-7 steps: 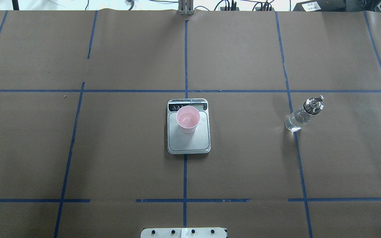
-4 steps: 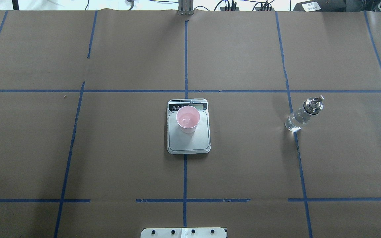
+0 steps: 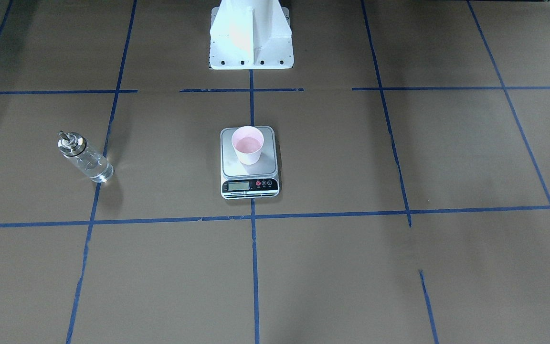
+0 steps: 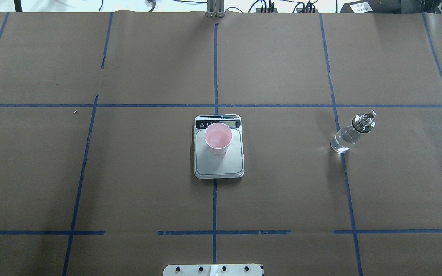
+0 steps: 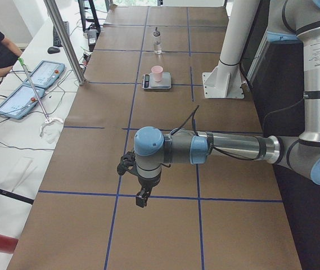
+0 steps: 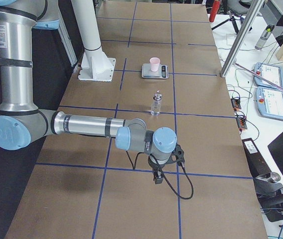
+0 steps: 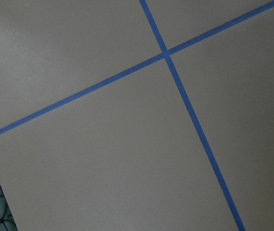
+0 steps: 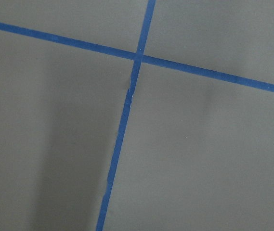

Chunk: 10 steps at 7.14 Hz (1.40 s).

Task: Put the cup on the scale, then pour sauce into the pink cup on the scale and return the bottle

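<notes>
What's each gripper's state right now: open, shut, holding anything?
Left gripper: holding nothing; open or shut cannot be told, only a distant side view shows it.
Right gripper: holding nothing; open or shut cannot be told, for the same reason.

Silver arms (image 5: 233, 147), blue joint caps (image 5: 148, 140), black cables (image 6: 190, 185).

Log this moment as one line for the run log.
cup: upright on scale | bottle: standing on table, robot's right, unheld | left pincer: far from both, empty, open or shut unclear | right pincer: far from both, empty, open or shut unclear

Robotics lab, blue-taped grid table (image 4: 282, 191), robot arm (image 5: 227, 147), teach pendants (image 5: 46, 73) on side bench (image 5: 2, 152)
</notes>
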Each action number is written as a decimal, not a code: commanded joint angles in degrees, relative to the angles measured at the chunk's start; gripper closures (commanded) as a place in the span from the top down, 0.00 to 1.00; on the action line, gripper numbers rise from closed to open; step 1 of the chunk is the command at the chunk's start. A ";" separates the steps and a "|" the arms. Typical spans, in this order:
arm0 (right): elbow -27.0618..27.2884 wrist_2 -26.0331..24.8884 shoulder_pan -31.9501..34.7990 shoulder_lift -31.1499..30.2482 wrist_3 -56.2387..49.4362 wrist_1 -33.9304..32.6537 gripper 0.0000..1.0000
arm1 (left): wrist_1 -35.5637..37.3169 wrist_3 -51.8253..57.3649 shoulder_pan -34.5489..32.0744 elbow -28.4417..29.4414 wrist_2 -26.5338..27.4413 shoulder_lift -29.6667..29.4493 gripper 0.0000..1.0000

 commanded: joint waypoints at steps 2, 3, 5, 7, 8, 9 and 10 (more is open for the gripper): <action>1.62 0.00 0.00 -0.22 0.97 0.02 1.00 | 0.63 -3.31 0.95 1.18 -0.67 -0.12 1.00; 1.71 0.00 0.00 -0.30 0.97 -0.07 1.00 | 0.54 -3.31 0.95 1.18 -0.67 -0.29 1.00; 1.62 0.00 0.00 -0.31 1.06 -0.07 1.00 | 0.19 -5.85 0.95 1.10 -0.67 -0.38 1.00; 1.36 -0.08 0.00 -0.39 1.06 -0.15 1.00 | 0.19 -5.95 0.95 1.09 -0.58 -0.38 1.00; 1.09 -0.08 0.00 -0.39 1.06 -0.16 1.00 | 0.28 -6.30 0.95 1.36 -0.67 -0.29 1.00; 1.01 -0.08 0.00 -0.48 1.67 -0.16 1.00 | 0.02 -12.39 0.95 0.92 -0.76 -0.38 1.00; 1.18 -0.08 0.00 -0.48 4.98 -0.07 1.00 | -1.90 -17.94 0.95 0.48 -0.76 -0.38 1.00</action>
